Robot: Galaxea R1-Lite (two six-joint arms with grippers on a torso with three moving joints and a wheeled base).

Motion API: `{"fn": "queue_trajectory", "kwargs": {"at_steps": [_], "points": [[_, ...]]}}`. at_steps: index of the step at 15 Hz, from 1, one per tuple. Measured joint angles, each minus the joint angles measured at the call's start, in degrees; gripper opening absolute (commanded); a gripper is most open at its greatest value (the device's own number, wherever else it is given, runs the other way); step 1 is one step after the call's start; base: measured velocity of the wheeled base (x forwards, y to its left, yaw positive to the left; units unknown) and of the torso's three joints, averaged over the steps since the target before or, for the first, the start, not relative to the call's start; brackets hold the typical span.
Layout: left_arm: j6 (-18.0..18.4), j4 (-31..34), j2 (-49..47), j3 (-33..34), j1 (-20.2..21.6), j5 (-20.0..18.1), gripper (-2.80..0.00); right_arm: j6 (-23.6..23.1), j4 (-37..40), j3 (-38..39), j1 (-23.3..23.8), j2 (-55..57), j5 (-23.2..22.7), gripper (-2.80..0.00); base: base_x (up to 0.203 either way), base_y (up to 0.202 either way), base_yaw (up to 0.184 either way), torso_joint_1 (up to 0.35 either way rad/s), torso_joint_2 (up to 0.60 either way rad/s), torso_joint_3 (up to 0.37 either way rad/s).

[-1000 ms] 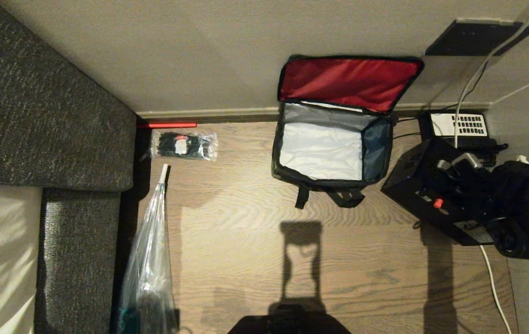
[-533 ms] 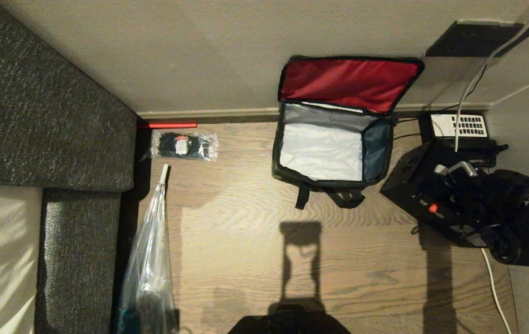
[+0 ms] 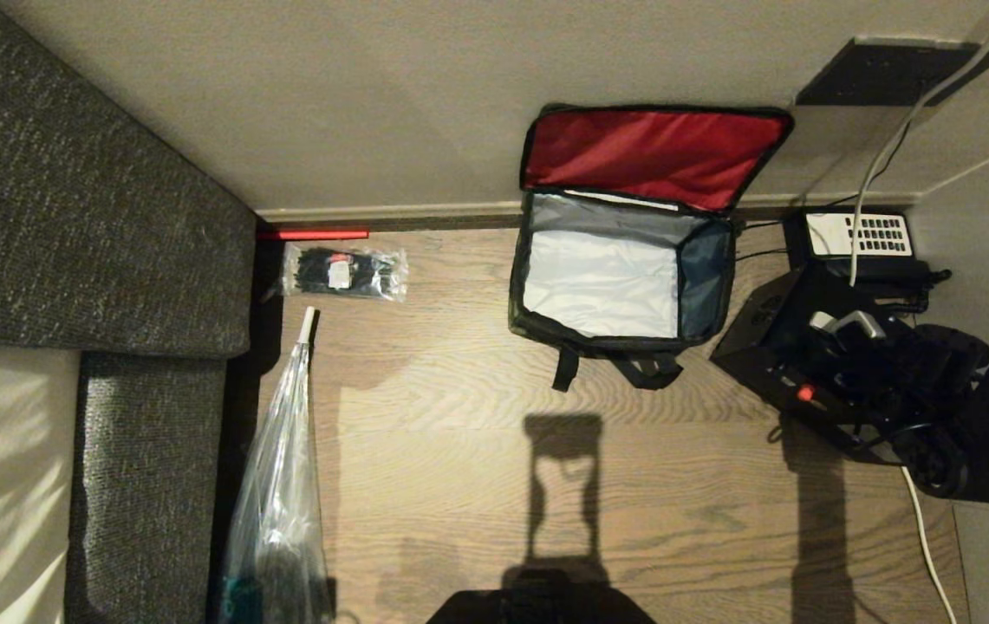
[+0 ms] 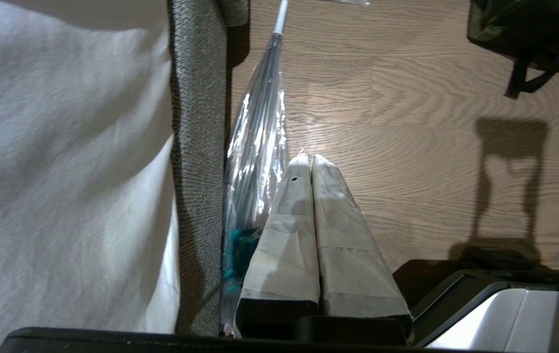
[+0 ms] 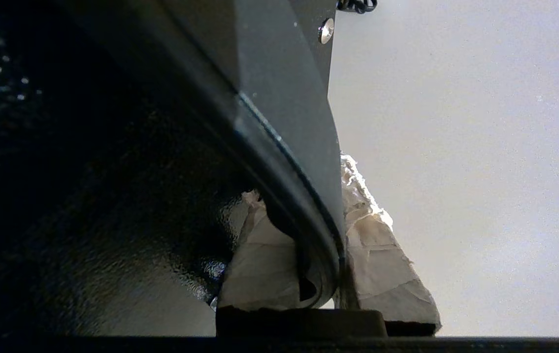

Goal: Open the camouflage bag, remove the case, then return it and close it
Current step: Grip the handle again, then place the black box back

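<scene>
The bag point(image 3: 624, 269) lies open on the floor point(image 3: 477, 468), red lid up. At its 4 o'clock, the right gripper point(image 5: 308, 245) clamps the case point(image 3: 784, 360) handle point(image 5: 279, 162). Left gripper point(image 4: 312, 162): fingers together.

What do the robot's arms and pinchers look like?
The right arm is chunky, black and glossy, with rounded joints and a thin black cable looping beside it. The right gripper has jaws wrapped in crinkly off-white tape on a black base. The left gripper has two long tapering jaws wrapped in the same pale tape, also on a black base.
</scene>
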State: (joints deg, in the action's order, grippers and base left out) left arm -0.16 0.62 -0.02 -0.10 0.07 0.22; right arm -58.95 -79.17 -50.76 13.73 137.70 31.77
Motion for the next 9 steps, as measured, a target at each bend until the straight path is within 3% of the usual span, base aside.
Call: {"fn": "queue_trajectory", "kwargs": {"at_steps": [4, 9], "points": [[0.0, 0.0, 0.0, 0.0, 0.0, 0.0, -2.80, -0.3, 0.7, 0.2, -0.6, -4.3, 0.1, -2.80, 0.000, 0.000, 0.000, 0.000, 0.00, 0.000], [0.0, 0.0, 0.0, 0.0, 0.0, 0.0, -2.80, -0.9, 0.7, 4.0, -4.1, -17.5, 0.5, -2.80, 0.000, 0.000, 0.000, 0.000, 0.00, 0.000]]}}
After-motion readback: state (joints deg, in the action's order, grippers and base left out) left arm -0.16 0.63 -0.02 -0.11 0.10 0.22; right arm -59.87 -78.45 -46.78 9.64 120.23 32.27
